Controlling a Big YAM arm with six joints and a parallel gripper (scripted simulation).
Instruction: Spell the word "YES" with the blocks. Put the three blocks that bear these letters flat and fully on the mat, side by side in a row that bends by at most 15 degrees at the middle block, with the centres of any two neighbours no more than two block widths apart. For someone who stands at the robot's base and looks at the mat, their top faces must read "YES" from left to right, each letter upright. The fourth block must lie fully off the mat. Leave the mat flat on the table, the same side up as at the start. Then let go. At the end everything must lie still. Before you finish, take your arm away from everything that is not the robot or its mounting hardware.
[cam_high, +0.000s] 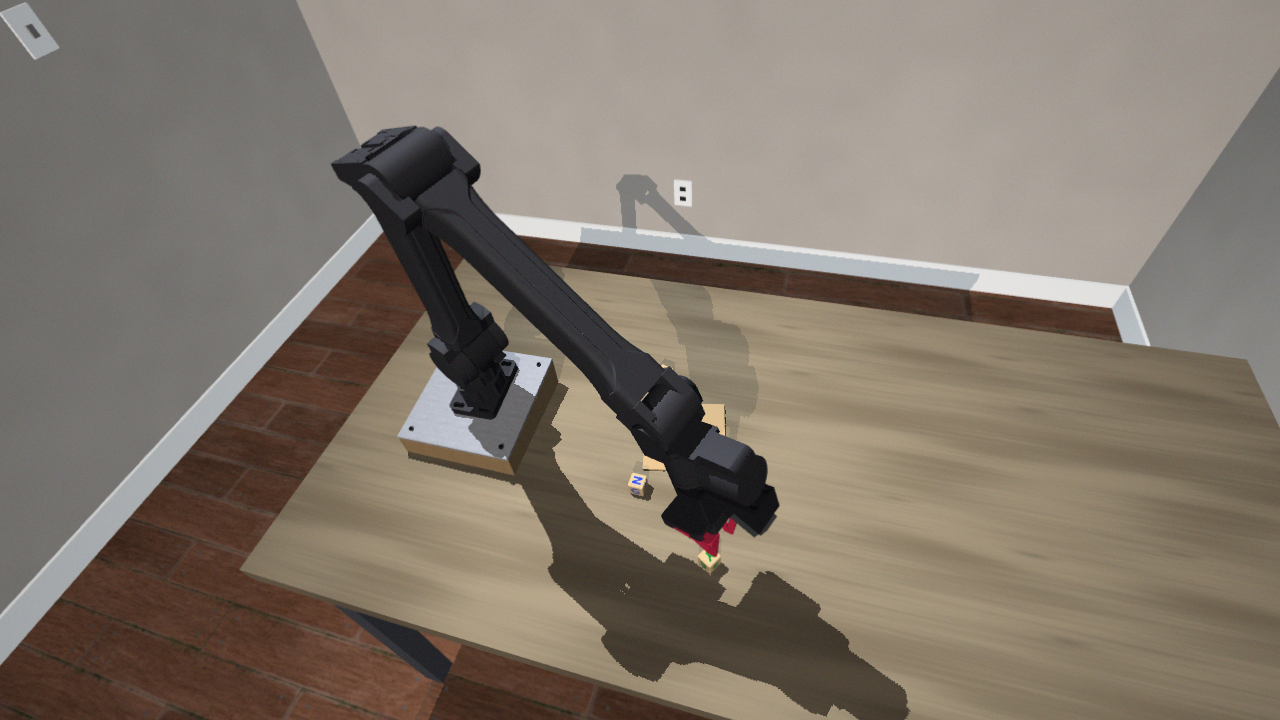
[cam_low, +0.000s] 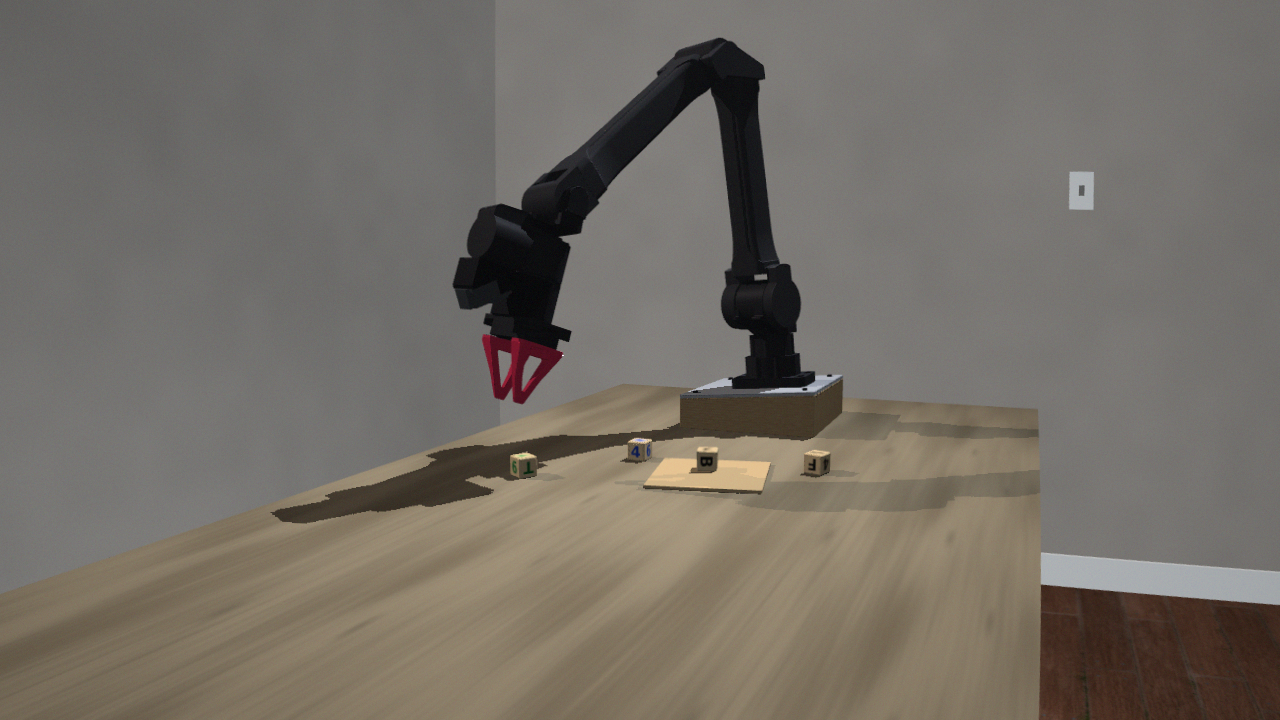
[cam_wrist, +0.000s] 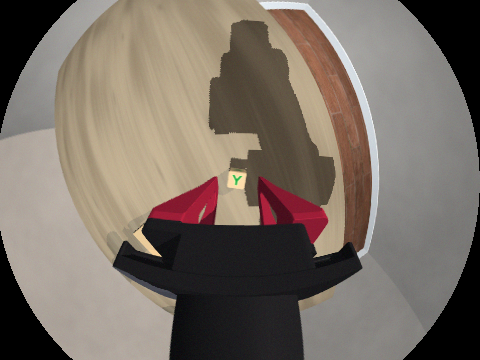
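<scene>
The Y block (cam_high: 708, 560) lies alone on the table, off the mat; it also shows in the exterior view (cam_low: 523, 463) and in the wrist view (cam_wrist: 236, 180). My gripper (cam_low: 512, 394) hangs high above it with red fingers partly open and nothing between them; it also shows in the top view (cam_high: 711, 537) and the wrist view (cam_wrist: 236, 196). The tan mat (cam_low: 707, 474) lies flat with one block (cam_low: 707, 459) on it. Another block (cam_low: 816, 462) stands on the table to the mat's right. In the top view my arm hides most of the mat (cam_high: 713, 415).
A block with a blue N on top (cam_high: 637, 483) stands on the table just off the mat; it also shows in the exterior view (cam_low: 638, 449). The robot's base plate (cam_high: 478, 416) sits behind the mat. The table's near edge is some way from the Y block.
</scene>
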